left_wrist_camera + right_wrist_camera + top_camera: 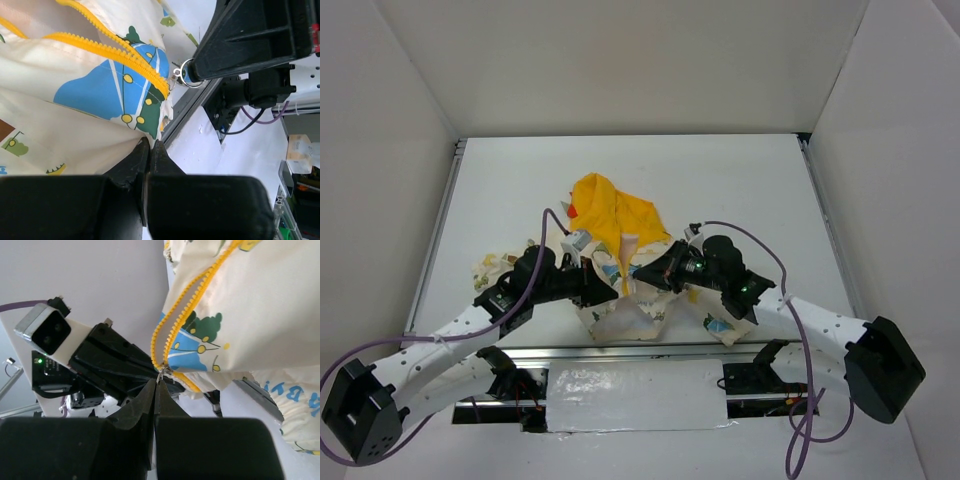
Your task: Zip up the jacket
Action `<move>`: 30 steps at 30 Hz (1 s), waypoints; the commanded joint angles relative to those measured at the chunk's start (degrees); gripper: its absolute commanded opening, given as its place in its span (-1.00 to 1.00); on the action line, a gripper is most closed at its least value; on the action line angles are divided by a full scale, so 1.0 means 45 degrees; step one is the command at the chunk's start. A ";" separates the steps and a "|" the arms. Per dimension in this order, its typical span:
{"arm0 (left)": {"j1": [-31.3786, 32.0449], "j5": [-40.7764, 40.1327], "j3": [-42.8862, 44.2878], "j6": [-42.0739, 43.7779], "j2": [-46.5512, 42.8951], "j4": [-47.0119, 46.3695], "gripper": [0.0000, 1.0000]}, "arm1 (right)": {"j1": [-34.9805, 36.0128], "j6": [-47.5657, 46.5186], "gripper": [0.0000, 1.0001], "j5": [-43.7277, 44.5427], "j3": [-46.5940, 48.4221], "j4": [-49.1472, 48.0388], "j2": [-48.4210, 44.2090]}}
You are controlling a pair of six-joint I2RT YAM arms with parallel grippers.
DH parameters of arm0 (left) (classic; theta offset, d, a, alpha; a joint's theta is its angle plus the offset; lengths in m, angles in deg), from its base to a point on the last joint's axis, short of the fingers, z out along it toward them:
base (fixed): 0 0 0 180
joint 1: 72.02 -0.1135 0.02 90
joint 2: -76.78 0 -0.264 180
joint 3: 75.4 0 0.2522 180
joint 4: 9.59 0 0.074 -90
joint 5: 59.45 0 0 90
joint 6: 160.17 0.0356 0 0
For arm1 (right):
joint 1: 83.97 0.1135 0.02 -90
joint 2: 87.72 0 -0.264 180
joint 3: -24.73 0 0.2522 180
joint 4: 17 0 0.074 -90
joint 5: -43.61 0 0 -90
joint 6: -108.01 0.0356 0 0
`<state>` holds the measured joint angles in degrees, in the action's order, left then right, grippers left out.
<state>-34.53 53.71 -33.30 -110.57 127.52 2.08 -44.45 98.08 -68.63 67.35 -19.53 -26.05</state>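
Item: jacket (620,305), crumpled at the near middle of the surface (740,180), held between both claws. At the hem, the left claw (149,149) is closed on cream fabric; the right claw (156,385) is closed at the pull ring (186,73). The zip teeth (186,315) are laid from there away toward the hood (615,210). Blue lettering (295,395): cut off, unread.

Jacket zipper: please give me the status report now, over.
Left gripper shut on jacket cloth near the zipper's bottom end. Right gripper shut on zipper pull. Above it the zipper is open. Nothing seen in the way.
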 commanded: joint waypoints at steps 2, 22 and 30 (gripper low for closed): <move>0.0124 0.0791 -0.0067 0.0482 -0.0318 0.1245 -1.00 | 0.0064 0.0776 -1.00 0.1776 -0.0825 -0.1243 -0.0559; 0.0261 0.1104 -0.1824 -0.0474 -0.0454 -0.1449 0.11 | 0.4476 0.3084 -1.00 0.7399 0.2180 0.4012 -0.0403; 0.0261 0.0654 -0.2488 -0.0845 -0.1335 -0.2795 0.42 | 0.4985 0.3456 -1.00 0.7949 0.2004 0.3836 -0.0404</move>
<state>-33.61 56.77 -44.23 -113.20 121.80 -5.11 -23.00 112.00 -36.24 74.15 -0.61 -27.53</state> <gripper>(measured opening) 0.708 0.008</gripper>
